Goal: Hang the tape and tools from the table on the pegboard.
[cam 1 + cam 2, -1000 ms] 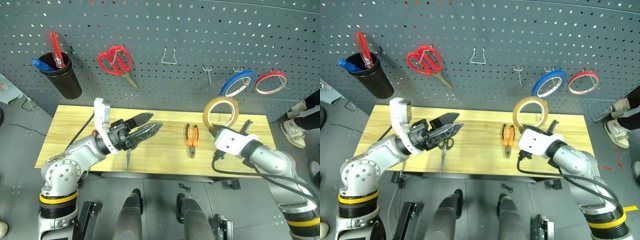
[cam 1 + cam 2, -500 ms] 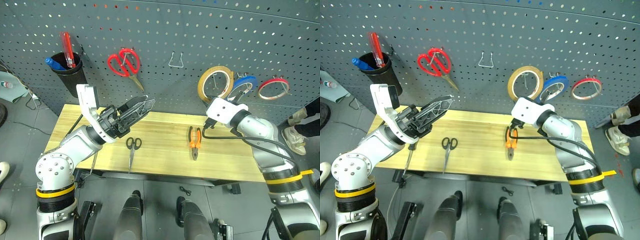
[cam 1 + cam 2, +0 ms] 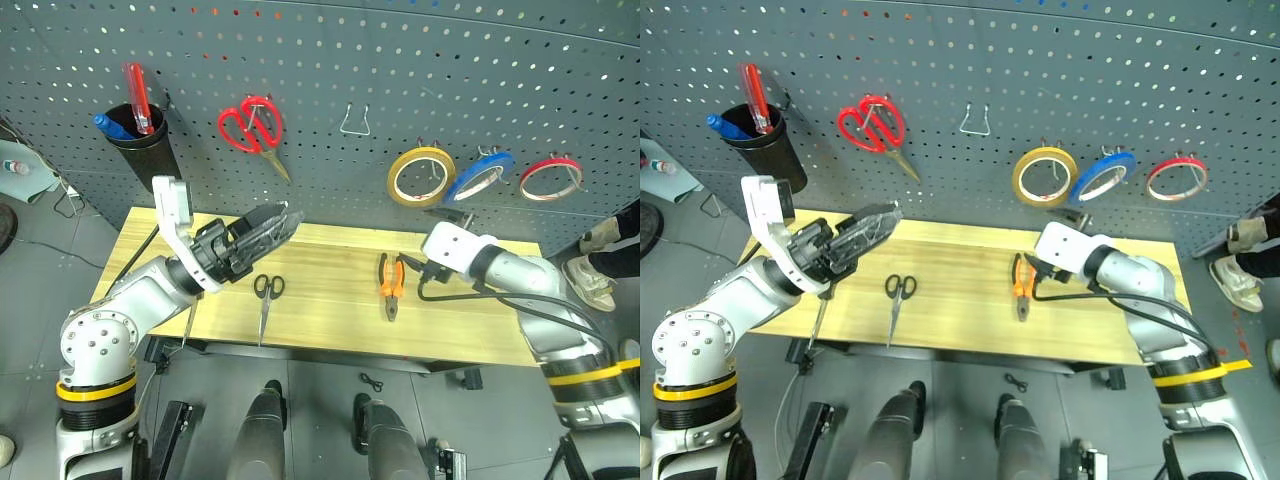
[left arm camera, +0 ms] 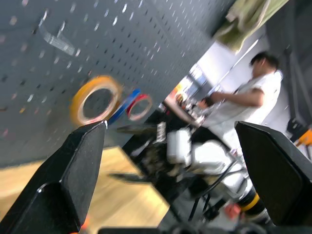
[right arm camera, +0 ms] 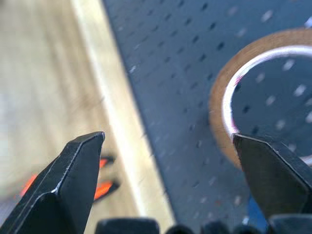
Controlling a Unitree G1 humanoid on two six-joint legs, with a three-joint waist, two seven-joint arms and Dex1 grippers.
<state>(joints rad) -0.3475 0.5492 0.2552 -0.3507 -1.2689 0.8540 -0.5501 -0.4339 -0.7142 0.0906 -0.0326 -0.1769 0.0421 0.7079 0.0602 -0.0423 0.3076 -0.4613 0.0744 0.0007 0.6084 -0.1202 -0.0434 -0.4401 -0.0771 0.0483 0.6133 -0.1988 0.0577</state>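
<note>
Tape: the yellow tape ring [image 3: 421,177] hangs on a hook of the pegboard [image 3: 400,70], just left of the blue tape ring [image 3: 483,176]; the red tape ring [image 3: 551,177] hangs further right.
Right claw: the right claw [image 5: 170,161] has its fingers spread wide and empty; it sits just below and to the right of the hung tape, apart from it, over the back edge of the surface [image 3: 320,320].
Left claw: the left claw [image 3: 275,222] is spread and empty, raised above the left part of the surface, pointing toward the pegboard.
Pliers: the orange-and-black pliers [image 3: 389,283] lie flat on the surface, right of centre, handles toward the pegboard.
Small scissors: the black-handled scissors [image 3: 265,298] lie flat left of centre, blades toward the front edge.
Screwdriver: a dark shaft [image 3: 188,325] shows on the surface below the left arm; its handle is hidden.
Board, other items: red-handled scissors [image 3: 252,128] hang upper left; a black cup [image 3: 146,151] holds a red-handled tool and a blue pen; a bare wire hook [image 3: 356,120] sits at centre.
Bystander: a person [image 4: 246,100] in a white shirt shows in the left wrist view, blurred.
</note>
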